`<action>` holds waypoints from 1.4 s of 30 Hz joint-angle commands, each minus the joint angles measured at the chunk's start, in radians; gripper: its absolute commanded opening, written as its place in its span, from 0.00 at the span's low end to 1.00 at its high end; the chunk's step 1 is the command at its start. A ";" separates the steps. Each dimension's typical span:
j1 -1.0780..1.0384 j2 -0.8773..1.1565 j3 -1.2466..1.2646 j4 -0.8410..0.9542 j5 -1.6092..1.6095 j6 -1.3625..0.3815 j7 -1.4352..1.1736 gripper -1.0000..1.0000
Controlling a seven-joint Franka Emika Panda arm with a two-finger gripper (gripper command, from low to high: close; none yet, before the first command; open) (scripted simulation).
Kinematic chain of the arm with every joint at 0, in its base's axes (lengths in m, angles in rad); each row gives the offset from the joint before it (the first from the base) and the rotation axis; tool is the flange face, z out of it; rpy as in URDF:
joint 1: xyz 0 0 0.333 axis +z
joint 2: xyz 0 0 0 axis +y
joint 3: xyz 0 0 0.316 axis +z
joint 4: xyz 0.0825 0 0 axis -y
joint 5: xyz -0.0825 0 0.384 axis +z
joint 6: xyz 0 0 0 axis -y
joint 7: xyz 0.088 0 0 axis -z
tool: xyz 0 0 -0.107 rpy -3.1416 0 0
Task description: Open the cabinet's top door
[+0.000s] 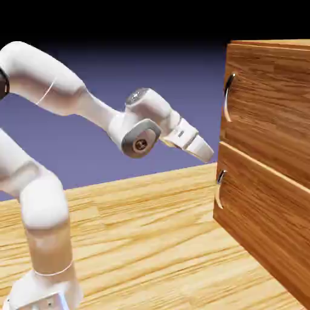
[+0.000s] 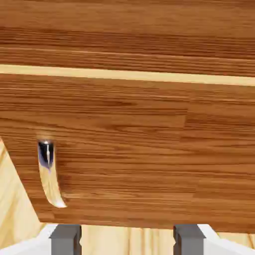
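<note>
Exterior view has the glossy reddish-brown wood-grain cabinet (image 1: 266, 218) over on the right, standing on the pale wood-plank surface (image 1: 133, 236), and the door we want is the wide rectangular upper wood-grain panel (image 1: 275, 103). Looks closed to me. Its curved silver bar handle (image 1: 227, 100) runs roughly upright near the panel's edge on the robot's side, and that's where I'd grab: around the middle of the bar, one finger each side, since the ends curve in toward the wood.

The white two-finger pincer (image 2: 127, 239) is wide open with nothing in it, tips well apart in the hand view. It's angled down and sits lower than that handle, not touching anything, so imo it has to come up first.

Handling guess: panel's probably fairly heavy but rigid, so it should swing as one piece without flexing. The handle looks like polished metal, so hard, not fragile, but kinda slippery. I'd squeeze firmly and pull slowly along the door's arc, because a straight yank could slide right off the curve.
</note>
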 commanded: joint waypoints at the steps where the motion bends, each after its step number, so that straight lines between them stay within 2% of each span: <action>1: -0.017 -0.005 0.018 0.010 0.044 -0.002 -0.031 0.50; 42: -0.707 -0.190 0.739 0.399 1.827 -0.085 -1.309 0.50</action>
